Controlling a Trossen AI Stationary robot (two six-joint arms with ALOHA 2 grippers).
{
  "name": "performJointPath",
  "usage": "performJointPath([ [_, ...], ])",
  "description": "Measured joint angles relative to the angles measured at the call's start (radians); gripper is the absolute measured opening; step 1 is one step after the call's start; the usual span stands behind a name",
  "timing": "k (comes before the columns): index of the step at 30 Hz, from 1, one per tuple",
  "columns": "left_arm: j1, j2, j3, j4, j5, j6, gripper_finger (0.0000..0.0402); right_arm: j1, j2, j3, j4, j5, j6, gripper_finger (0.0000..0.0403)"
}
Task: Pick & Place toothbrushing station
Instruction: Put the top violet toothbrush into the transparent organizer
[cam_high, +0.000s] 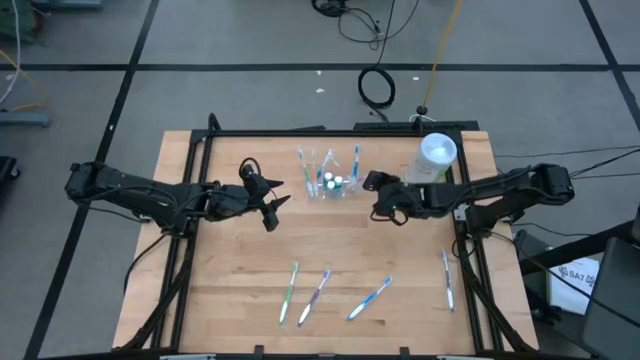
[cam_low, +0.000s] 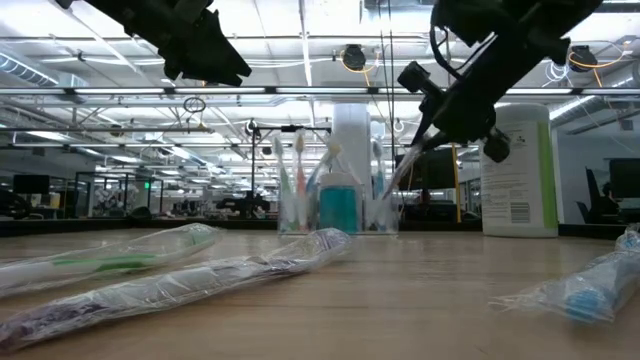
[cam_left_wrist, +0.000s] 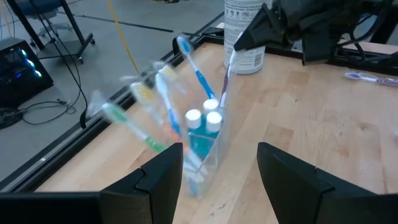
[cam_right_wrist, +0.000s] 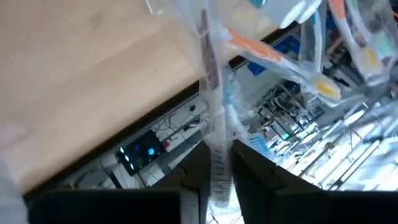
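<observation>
**My two arms: outward appearance**

Both of my arms are dark, nearly black, built of jointed segments with rounded, bulky joint housings. Black cables run off from my outer ends. My left end effector (cam_high: 272, 205) carries two broad, flat, matte-black fingers (cam_left_wrist: 163, 177) with angular, chamfered edges. My right end effector (cam_high: 381, 198) has the same dark two-finger build, its fingers (cam_right_wrist: 189, 171) blocky and square-cornered, and a wedge-shaped black housing sits behind them.
</observation>
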Motion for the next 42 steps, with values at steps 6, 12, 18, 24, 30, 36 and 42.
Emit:
performJointPath([
  [6, 0.0, 0.0, 0.0, 0.003, 0.0, -0.01, 0.0214, 0.0, 0.001, -0.027, 0.094, -0.027, 0.051, 0.009],
  [12, 0.0, 0.0, 0.0, 0.006, 0.0, -0.011, 0.0214, 0.0, -0.005, -0.027, 0.112, -0.023, 0.054, 0.0124],
  [18, 0.0, 0.0, 0.0, 0.007, 0.0, -0.016, 0.0214, 0.0, -0.048, -0.027, 0.236, 0.01, 0.081, 0.0143],
  [24, 0.0, 0.0, 0.0, 0.001, 0.001, -0.06, 0.0214, 0.008, -0.122, -0.026, 0.372, 0.003, 0.302, 0.0145],
  [30, 0.0, 0.0, 0.0, 0.006, 0.017, -0.09, 0.0214, 0.0, -0.142, -0.026, 0.267, -0.028, 0.332, 0.0134],
  [36, -0.001, 0.0, 0.0, 0.008, 0.026, -0.107, 0.0214, -0.014, -0.071, -0.026, 0.263, -0.099, 0.391, 0.0126],
  [42, -0.001, 0.0, 0.0, 0.006, 0.027, -0.107, 0.0214, -0.045, 0.015, -0.025, 0.332, -0.126, 0.399, 0.0127],
])
